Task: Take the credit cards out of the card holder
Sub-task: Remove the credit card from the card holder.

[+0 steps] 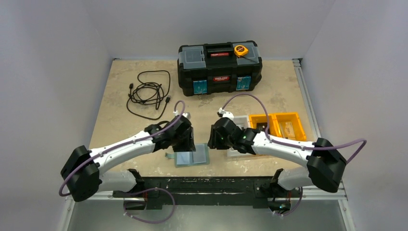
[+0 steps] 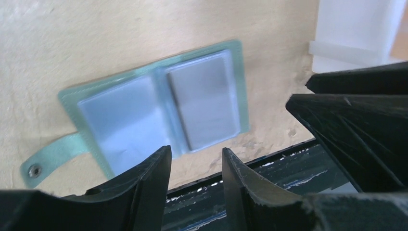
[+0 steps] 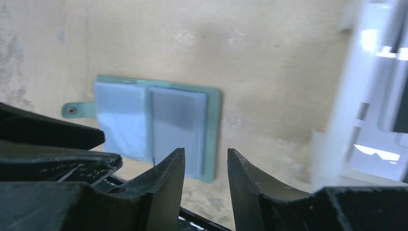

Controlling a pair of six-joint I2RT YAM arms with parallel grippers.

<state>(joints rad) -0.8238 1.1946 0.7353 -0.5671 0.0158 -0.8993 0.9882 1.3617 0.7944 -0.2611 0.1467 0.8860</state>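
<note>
Top external view first: the open containers all sit on the right claw's (image 1: 215, 139) outer side. There's a pair of orange bins (image 1: 277, 126), one with something dark in it and the other with something flat and tan. Both are too small for me to name. A white bin (image 1: 239, 119) sits right by that claw, but the arm covers most of it, so no clue what's inside. Far beyond both claws is a black toolbox (image 1: 220, 67), lid shut, with a yellow tape measure (image 1: 241, 50) lying on top. A loose black cable (image 1: 149, 94) is coiled beyond the left claw (image 1: 185, 139).

The card holder (image 1: 192, 157) lies opened flat on the table (image 1: 120, 82), just on the near side of the claws and roughly between them. Both claws have their fingers parted with nothing held.

Looks-wise it has teal-green edging and two pale blue pockets side by side. A little tab (image 2: 48, 156) with a snap stud sticks out on the left claw's side. The pocket nearer the right claw looks greyer, but both wrist views are blurry and I can't tell if a card is in there. The fingertips also cut off its near edge.
</note>
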